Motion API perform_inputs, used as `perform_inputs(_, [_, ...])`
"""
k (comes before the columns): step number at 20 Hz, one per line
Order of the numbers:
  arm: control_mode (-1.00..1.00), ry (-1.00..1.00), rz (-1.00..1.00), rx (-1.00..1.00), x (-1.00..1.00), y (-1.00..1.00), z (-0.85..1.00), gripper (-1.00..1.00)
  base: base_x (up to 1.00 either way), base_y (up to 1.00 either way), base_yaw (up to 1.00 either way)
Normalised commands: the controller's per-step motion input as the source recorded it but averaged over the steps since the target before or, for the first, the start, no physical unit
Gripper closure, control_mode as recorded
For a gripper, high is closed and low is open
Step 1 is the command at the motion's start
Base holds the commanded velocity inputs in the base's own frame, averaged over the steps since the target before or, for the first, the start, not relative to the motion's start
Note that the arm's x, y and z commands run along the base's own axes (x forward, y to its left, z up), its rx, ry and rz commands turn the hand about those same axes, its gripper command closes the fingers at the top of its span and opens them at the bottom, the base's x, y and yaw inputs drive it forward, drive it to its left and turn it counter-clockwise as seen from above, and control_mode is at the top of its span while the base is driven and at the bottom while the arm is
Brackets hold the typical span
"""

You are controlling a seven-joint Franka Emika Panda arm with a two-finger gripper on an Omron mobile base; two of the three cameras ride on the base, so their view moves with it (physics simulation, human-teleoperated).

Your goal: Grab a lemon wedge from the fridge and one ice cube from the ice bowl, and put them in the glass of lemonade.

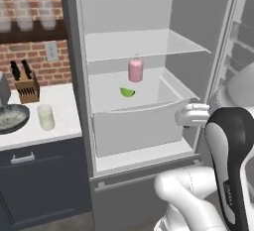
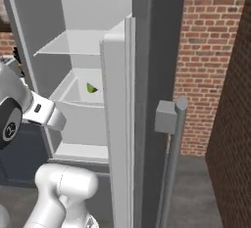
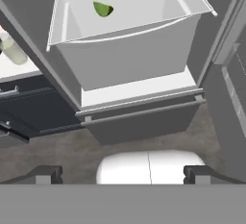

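The fridge (image 1: pixel 198 31) stands open, its door (image 2: pixel 117 124) swung to the right. The lemon wedge (image 1: pixel 127 92), small and bright green, lies on the white lower shelf just in front of a pink bottle (image 1: pixel 135 70); the lemon wedge (image 3: pixel 102 9) also sits near the top of the hand view. My gripper (image 3: pixel 122 174) is open and holds nothing. It hovers in front of the fridge, to the right of the shelf's front edge and below the wedge. On the counter to the left stand the glass of lemonade (image 1: pixel 46 117) and the ice bowl (image 1: pixel 10 117).
A knife block (image 1: pixel 27 84) stands at the back of the counter, below a shelf with three frosted glasses (image 1: pixel 25 9). The door's long bar handle (image 2: pixel 171 163) faces a brick wall (image 2: pixel 211 51) on the right. Dark cabinet drawers (image 1: pixel 34 180) sit under the counter.
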Motion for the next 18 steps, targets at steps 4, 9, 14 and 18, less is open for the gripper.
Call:
perform_inputs(4, [1.00, 0.00, 0.00, 0.00, 0.00, 0.00, 0.00, -1.00, 0.20, 0.38, -0.28])
perform_inputs(9, [1.00, 0.00, 0.00, 0.00, 0.00, 0.00, 0.00, -1.00, 0.34, 0.55, -0.05])
perform_inputs(14, [1.00, 0.00, 0.00, 0.00, 0.00, 0.00, 0.00, -1.00, 0.53, 0.38, 0.07])
perform_inputs(18, [1.00, 0.00, 0.00, 0.00, 0.00, 0.00, 0.00, -1.00, 0.73, 0.01, 0.09])
